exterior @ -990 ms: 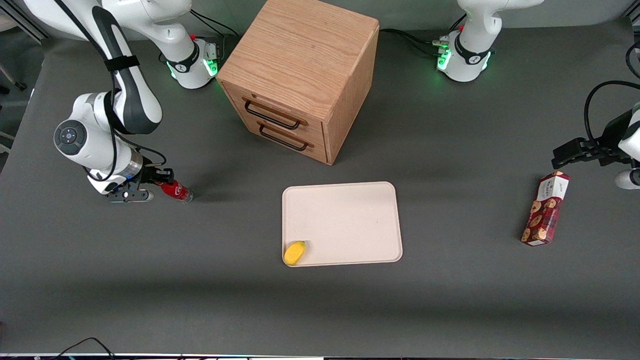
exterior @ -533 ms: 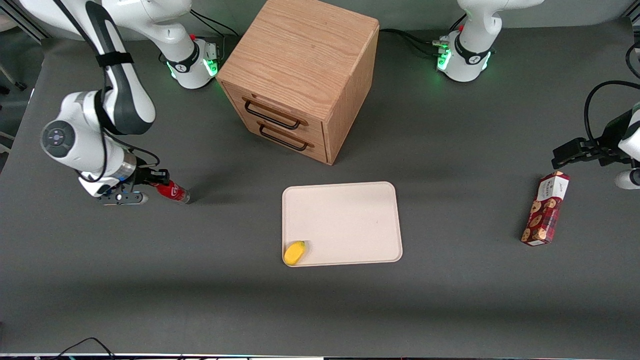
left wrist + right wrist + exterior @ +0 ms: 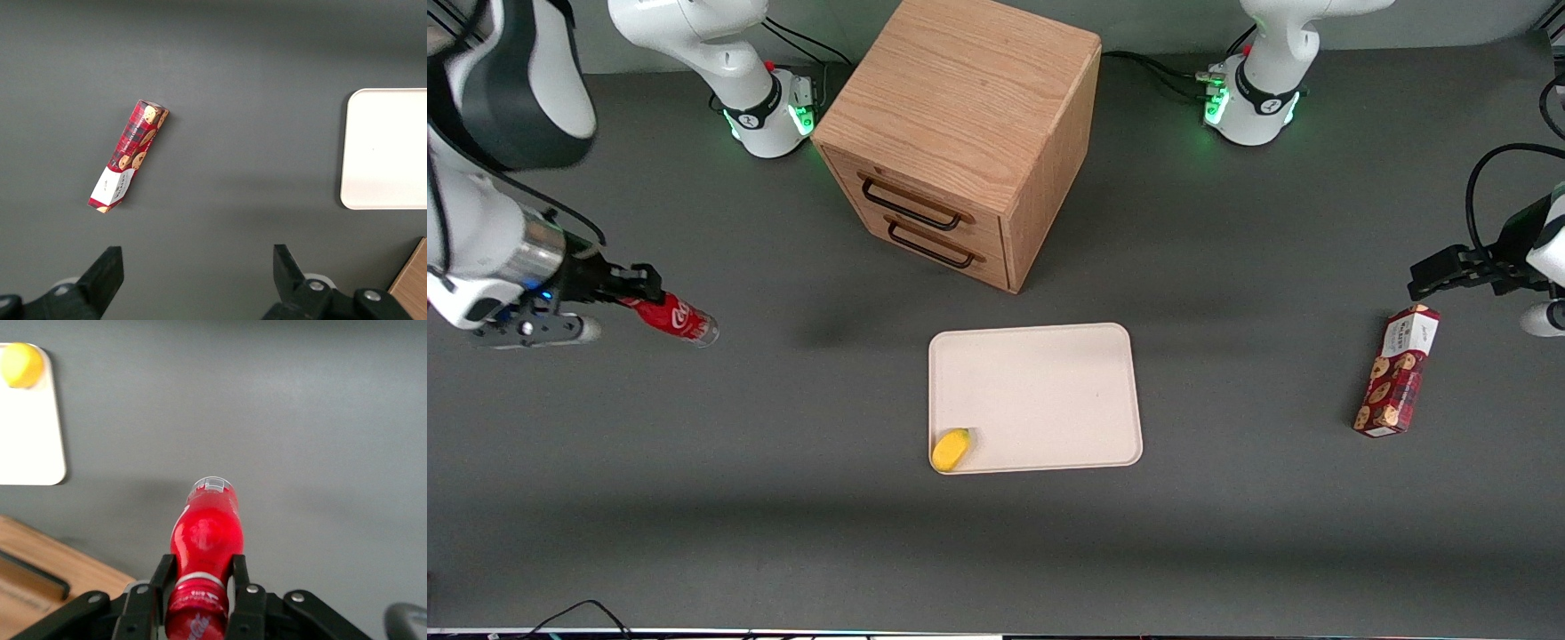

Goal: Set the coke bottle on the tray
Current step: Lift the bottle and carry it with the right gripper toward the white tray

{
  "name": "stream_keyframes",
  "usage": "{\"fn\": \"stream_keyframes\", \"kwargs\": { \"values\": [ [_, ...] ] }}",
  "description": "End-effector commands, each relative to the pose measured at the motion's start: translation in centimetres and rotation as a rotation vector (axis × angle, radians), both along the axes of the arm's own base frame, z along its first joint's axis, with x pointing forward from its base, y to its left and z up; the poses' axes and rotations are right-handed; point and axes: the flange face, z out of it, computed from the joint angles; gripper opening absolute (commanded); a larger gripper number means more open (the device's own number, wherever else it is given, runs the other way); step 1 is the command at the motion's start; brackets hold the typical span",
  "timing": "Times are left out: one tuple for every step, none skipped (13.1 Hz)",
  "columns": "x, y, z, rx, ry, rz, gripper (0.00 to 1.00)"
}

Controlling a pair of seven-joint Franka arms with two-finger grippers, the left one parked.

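My right gripper (image 3: 639,292) is shut on the coke bottle (image 3: 674,319), a small red bottle with a clear base, and holds it by its neck end above the table toward the working arm's end. In the right wrist view the fingers (image 3: 165,568) clamp the bottle (image 3: 204,537) just under the cap, with its clear base pointing away from the gripper (image 3: 201,564). The cream-beige tray (image 3: 1049,382) lies flat on the table in front of the cabinet; it also shows in the right wrist view (image 3: 27,447) and the left wrist view (image 3: 390,153).
A yellow fruit (image 3: 951,449) sits on the tray's near corner and also shows in the right wrist view (image 3: 21,365). A wooden drawer cabinet (image 3: 960,133) stands farther from the front camera than the tray. A red cookie box (image 3: 1396,372) lies toward the parked arm's end.
My right gripper has risen with the coke bottle in it, lifting it off the table and drifting farther toward the working arm's end. The tray and fruit have not moved.
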Motion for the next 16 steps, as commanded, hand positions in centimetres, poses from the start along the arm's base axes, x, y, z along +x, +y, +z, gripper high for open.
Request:
{"fn": "stream_keyframes", "kwargs": {
  "values": [
    [1.8, 5.6, 4.5, -0.033, 0.013, -0.035, 0.00],
    [2.2, 8.2, 4.8, -0.038, 0.023, -0.063, 0.00],
    [2.4, 11.6, 4.6, -0.036, 0.028, -0.070, 0.00],
    [2.8, 14.7, 4.2, -0.028, 0.021, -0.078, 0.00],
    [3.4, 17.4, 3.4, -0.017, 0.022, -0.108, 0.00],
    [3.6, 20.8, 2.0, -0.012, 0.032, -0.138, 0.00],
    [4.0, 23.3, 0.2, -0.016, 0.020, -0.171, 0.00],
    [4.2, 26.0, -1.4, -0.010, -0.004, -0.171, 0.00],
    [4.6, 27.9, -3.7, -0.006, -0.003, -0.163, 0.00],
    [5.0, 29.5, -6.2, -0.007, 0.002, -0.165, 0.00],
    [5.5, 30.8, -8.9, -0.006, 0.006, -0.170, 0.00],
    [5.8, 31.9, -11.0, -0.012, 0.000, -0.172, 0.00],
    [6.2, 32.6, -13.0, -0.016, 0.000, -0.191, 0.00],
    [6.3, 33.4, -14.5, -0.009, -0.001, -0.202, 0.00],
    [6.1, 34.4, -15.8, -0.007, -0.002, -0.213, 0.00],
    [6.4, 34.8, -17.3, -0.006, -0.001, -0.241, 0.00]
  ]
}}
